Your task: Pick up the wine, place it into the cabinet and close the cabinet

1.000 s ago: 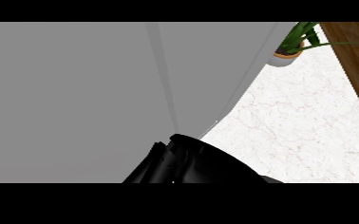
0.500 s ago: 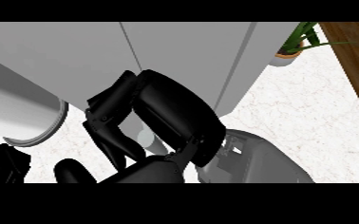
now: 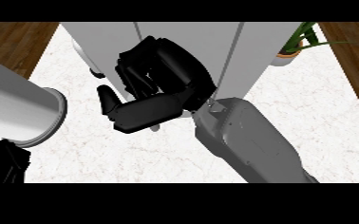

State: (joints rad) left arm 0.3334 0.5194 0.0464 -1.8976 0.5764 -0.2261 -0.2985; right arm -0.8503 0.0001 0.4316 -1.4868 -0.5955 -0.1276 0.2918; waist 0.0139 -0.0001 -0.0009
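Wine is not visible anywhere in the head view; no bottle can be made out on the white marble counter (image 3: 294,104) or in either hand, so it is judged either hidden behind the right hand or already inside the cabinet (image 3: 203,42). Which of the two applies cannot be told.

The right hand (image 3: 157,85) is seen at the centre of the view, against the grey cabinet front, with its fingers curled inward and the thumb folded below them. Nothing is seen between the fingers, though the palm side is turned away. The left hand (image 3: 13,163) shows only as a dark sliver at the lower left edge below a grey-white cylinder standing on the counter; the state of its fingers cannot be told.

Compared with half a second ago, the cabinet door has been swung: wooden floor (image 3: 24,40) is now seen at both upper corners, the cabinet appears narrower and centred, and the potted plant (image 3: 298,45) remains at the upper right. The right hand has been moved forward and brought closer to the cabinet panels. One second ago the cabinet filled most of the view and only the top of the hand showed.

This is read as the closing step being under way; whether the door is fully shut cannot be confirmed.
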